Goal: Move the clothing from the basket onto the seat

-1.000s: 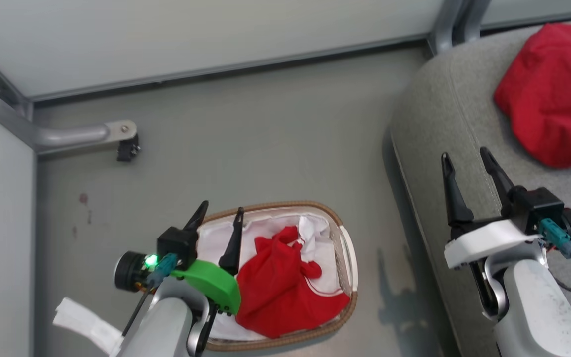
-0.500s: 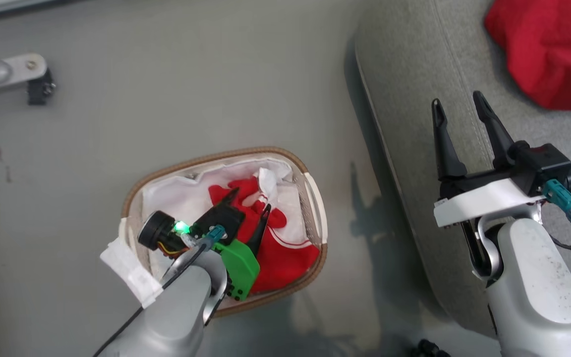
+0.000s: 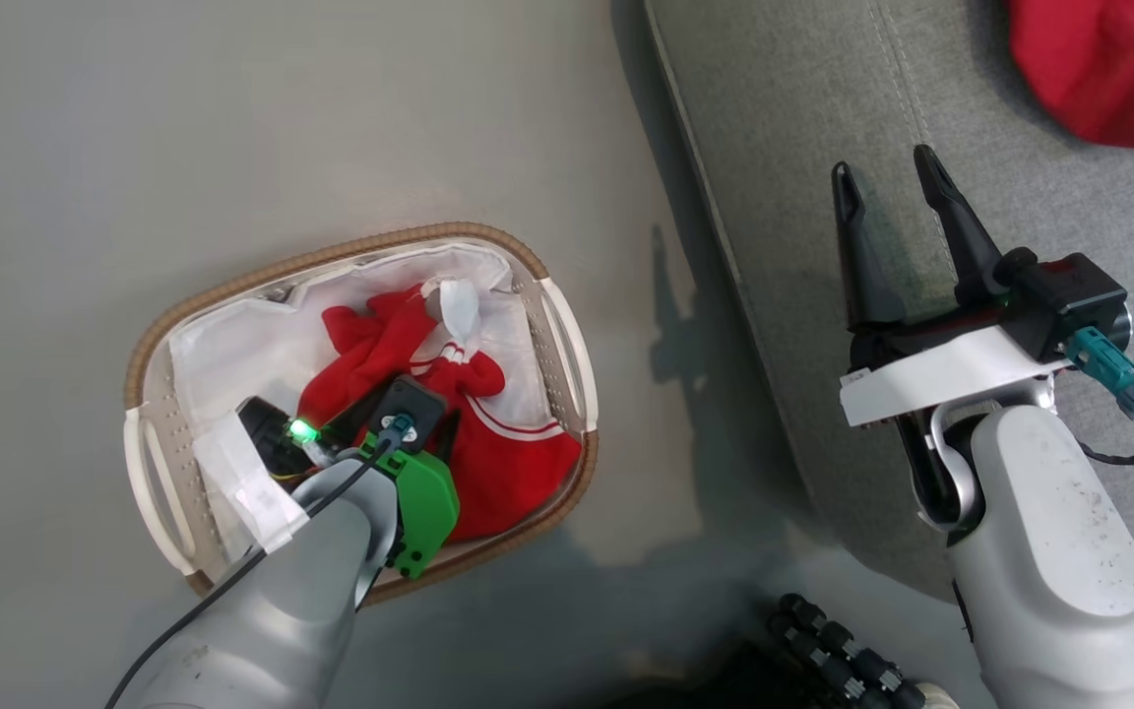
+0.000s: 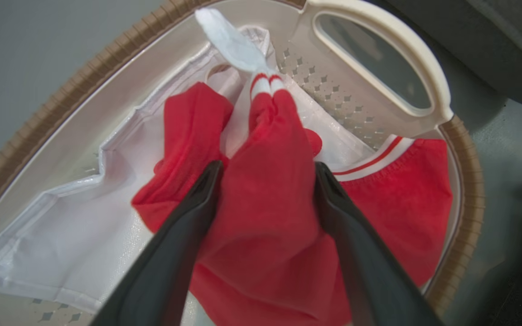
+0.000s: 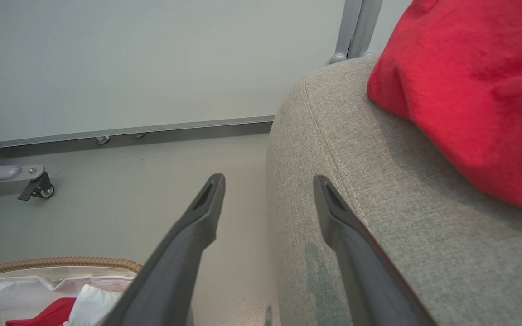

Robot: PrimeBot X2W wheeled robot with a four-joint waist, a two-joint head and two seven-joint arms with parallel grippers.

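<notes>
The basket (image 3: 331, 258) stands on the floor left of the seat (image 3: 803, 98). Inside it, on the white liner, lies crumpled red clothing (image 3: 508, 463) with white striped trim. My left gripper (image 4: 266, 168) is down in the basket and open. Its two fingers (image 4: 188, 217) straddle a raised fold of the red clothing (image 4: 265, 199) without pinching it. In the head view the left gripper (image 3: 419, 433) is mostly hidden under its own wrist. My right gripper (image 3: 884, 169) hangs open and empty over the seat's near edge (image 5: 379, 203). Another red garment (image 3: 1108, 69) lies on the seat.
The basket's handle (image 4: 424, 59) faces the seat side. A dark ribbed part (image 3: 823, 640) lies on the floor at the bottom edge. In the right wrist view, a wall panel and a metal leg with a caster (image 5: 34, 185) stand beyond the basket (image 5: 61, 262).
The head camera has tipped down and the picture has shifted. My left gripper has dropped from the basket's left rim into the basket, onto the red clothing. The right gripper stays open over the seat.
</notes>
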